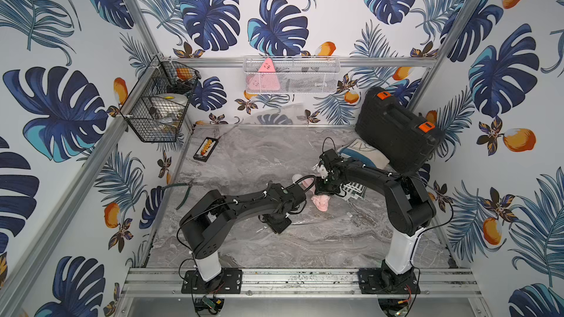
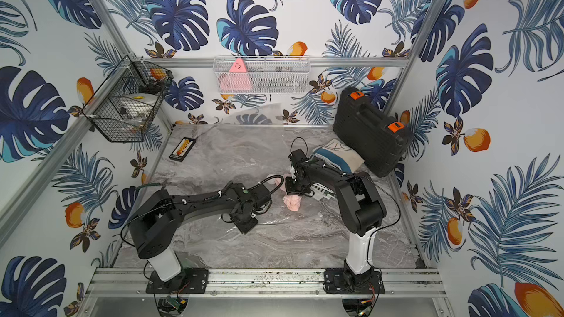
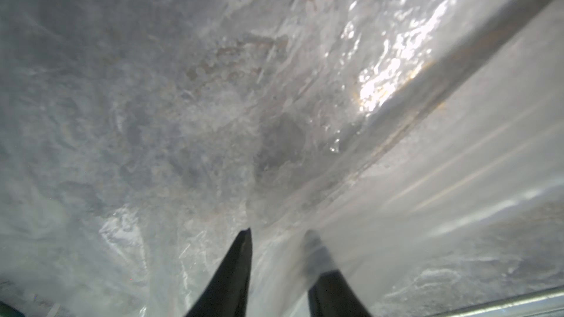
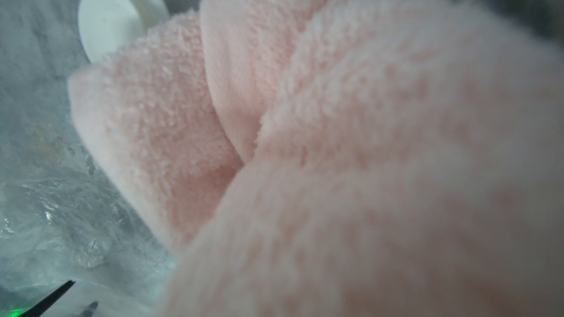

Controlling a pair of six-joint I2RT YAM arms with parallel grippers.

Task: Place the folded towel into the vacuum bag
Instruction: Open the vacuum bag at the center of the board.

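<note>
**Pink towel at the bag, plastic between the left fingers**

Marble-grey tabletop (image 1: 305, 239) fills my feed. Farthest left I see a black wire basket (image 1: 158, 111) on the frame and a small abacus (image 1: 206, 148) lying on the surface. Next comes my left gripper (image 3: 279, 234): its two dark fingers (image 3: 235, 272) stand a little apart, and a sheet of the vacuum bag (image 3: 427, 178) runs between them, draped over one tip. I cannot tell whether the film is actually pinched. The transparent bag spreads crinkled over the tabletop (image 2: 244, 154). Moving right, the pink towel (image 4: 335, 147) bunches up close against my right wrist camera, hiding the right gripper's fingers, so I cannot tell that claw's state. The towel lies beside the bag's white valve disc (image 4: 113, 16), between the two arms in both top views (image 1: 320, 202). Far right, a black case (image 1: 393, 129) leans against the wall.
</note>
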